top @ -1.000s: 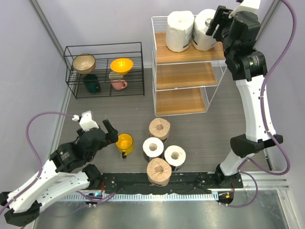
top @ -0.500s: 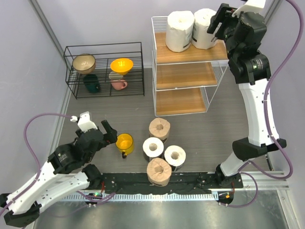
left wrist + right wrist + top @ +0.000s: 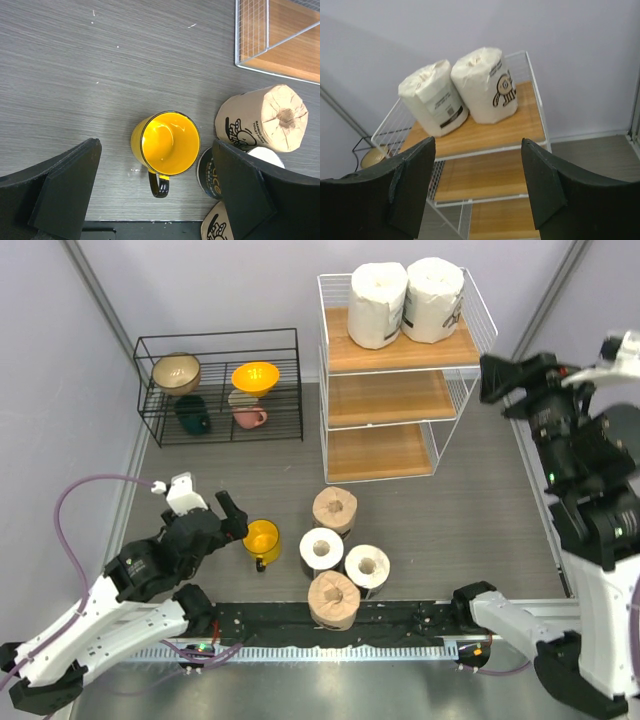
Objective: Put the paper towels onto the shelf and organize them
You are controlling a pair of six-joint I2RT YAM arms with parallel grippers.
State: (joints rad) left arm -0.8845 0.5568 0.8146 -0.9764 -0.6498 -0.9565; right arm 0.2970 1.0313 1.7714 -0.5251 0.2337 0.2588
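**Two rolls shelved, right arm backs away**

Two paper towels point(image 3: 378, 305) stand upright and touching on the top board of the shelf point(image 3: 390, 398), at 1 o'clock in the top view. The right gripper point(image 3: 477, 150), beside them a second ago, has drawn back toward 3 o'clock with its jaws spread and empty, so that placement looks finished. Four rolls point(image 3: 321, 548) wait clustered on the table point(image 3: 470, 500) near 6 o'clock, and the two lower boards are bare. The left gripper point(image 3: 155, 147) hovers released over the yellow cup point(image 3: 261, 537), just beside the cluster at its 9 o'clock, which may crowd a grasp. The black rack point(image 3: 220, 335) at 10 o'clock is well apart.
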